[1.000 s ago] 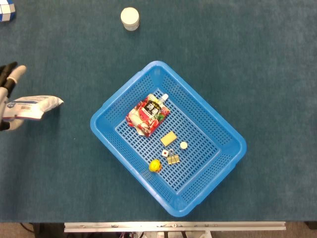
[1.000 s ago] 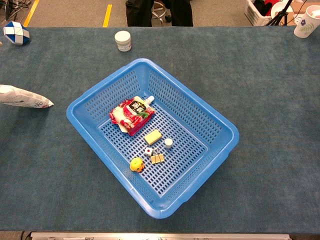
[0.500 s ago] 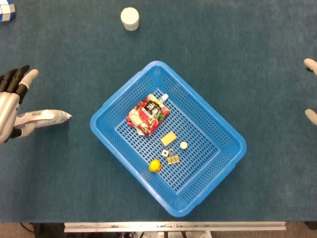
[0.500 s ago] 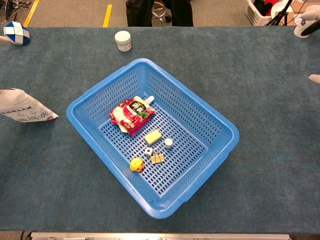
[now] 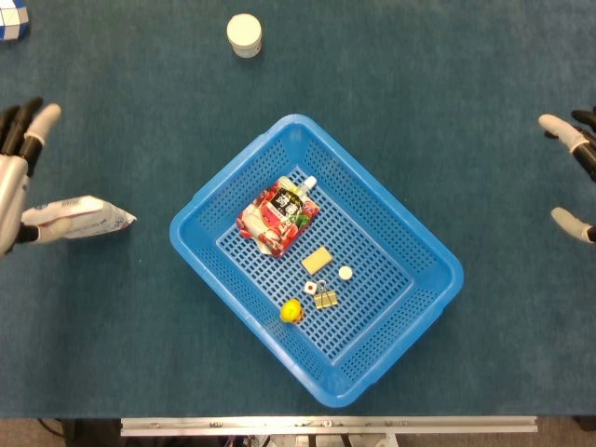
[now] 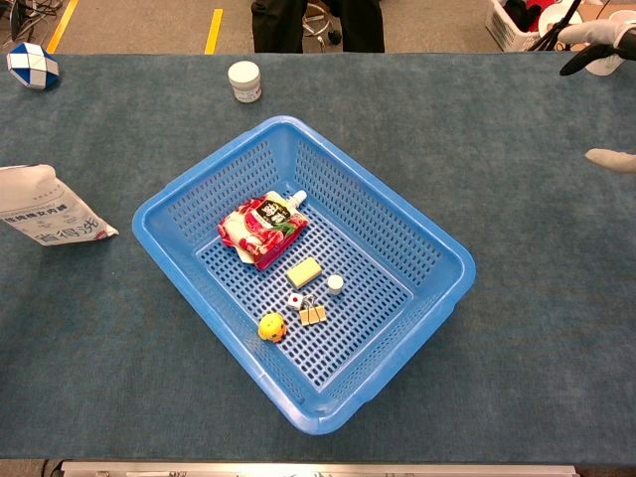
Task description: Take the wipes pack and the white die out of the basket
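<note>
White and soft, the crinkled plastic wipes pack (image 5: 82, 217) now lies on the dark blue felt-like desk (image 5: 447, 112) near its left edge, well outside the blue perforated plastic basket (image 5: 424, 244). A second ago the left hand (image 5: 17, 177) still carried it; now the fingers are spread and lifted off, with only the thumb near the pack's end, so I read the pack as released. That looks like half the job done.

At the right edge the right hand (image 5: 573, 172), absent a second ago, has come into view, empty with fingers apart, probably on its way to the basket.

On the basket's slotted floor the small white die with red pips (image 5: 311, 288) sits touching a brass binder clip (image 5: 325, 298), beside a yellow ball (image 5: 291, 311), a cream eraser block (image 5: 317, 260) and a glossy red spouted pouch (image 5: 277, 214). Small, hard and crowded, the die likely needs a fine pinch.
</note>
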Controlling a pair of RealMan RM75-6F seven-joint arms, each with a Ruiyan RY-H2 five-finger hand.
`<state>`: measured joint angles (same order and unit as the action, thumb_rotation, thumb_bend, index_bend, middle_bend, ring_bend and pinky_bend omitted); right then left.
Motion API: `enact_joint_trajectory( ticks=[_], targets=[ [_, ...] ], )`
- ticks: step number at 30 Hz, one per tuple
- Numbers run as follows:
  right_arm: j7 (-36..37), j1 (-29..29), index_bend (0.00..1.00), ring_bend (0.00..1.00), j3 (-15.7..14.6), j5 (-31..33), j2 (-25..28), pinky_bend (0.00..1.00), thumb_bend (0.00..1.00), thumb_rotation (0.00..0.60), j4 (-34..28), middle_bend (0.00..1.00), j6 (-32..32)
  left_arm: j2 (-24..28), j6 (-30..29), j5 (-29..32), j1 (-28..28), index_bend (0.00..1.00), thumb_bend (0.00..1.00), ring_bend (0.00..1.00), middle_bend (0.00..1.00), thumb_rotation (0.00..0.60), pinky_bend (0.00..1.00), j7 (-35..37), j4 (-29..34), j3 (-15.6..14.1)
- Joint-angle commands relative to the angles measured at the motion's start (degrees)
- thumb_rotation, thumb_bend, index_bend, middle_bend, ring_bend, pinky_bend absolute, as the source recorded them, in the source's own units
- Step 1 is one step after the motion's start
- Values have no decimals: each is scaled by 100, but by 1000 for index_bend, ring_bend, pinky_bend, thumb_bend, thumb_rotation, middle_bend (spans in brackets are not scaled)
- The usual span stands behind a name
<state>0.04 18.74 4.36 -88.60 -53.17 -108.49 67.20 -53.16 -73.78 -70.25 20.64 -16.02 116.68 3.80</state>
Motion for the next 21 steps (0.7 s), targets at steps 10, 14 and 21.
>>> enact_joint_trajectory(
  ticks=[10, 14, 21],
  targets=[
    [153, -26, 91, 98, -87, 39, -27, 75, 221, 600, 135, 236, 40, 216, -365, 291, -76, 0, 0, 0, 0, 600, 0, 92, -13, 429],
    [166, 5, 90, 98, -102, 32, -41, 75, 221, 600, 135, 236, 0, 280, -289, 343, -110, 0, 0, 0, 0, 600, 0, 98, -3, 397],
    [396, 261, 131, 98, -69, -109, 18, 76, 221, 600, 30, 250, -272, 308, 81, 424, -63, 0, 0, 0, 0, 600, 0, 99, 32, 285]
  ],
)
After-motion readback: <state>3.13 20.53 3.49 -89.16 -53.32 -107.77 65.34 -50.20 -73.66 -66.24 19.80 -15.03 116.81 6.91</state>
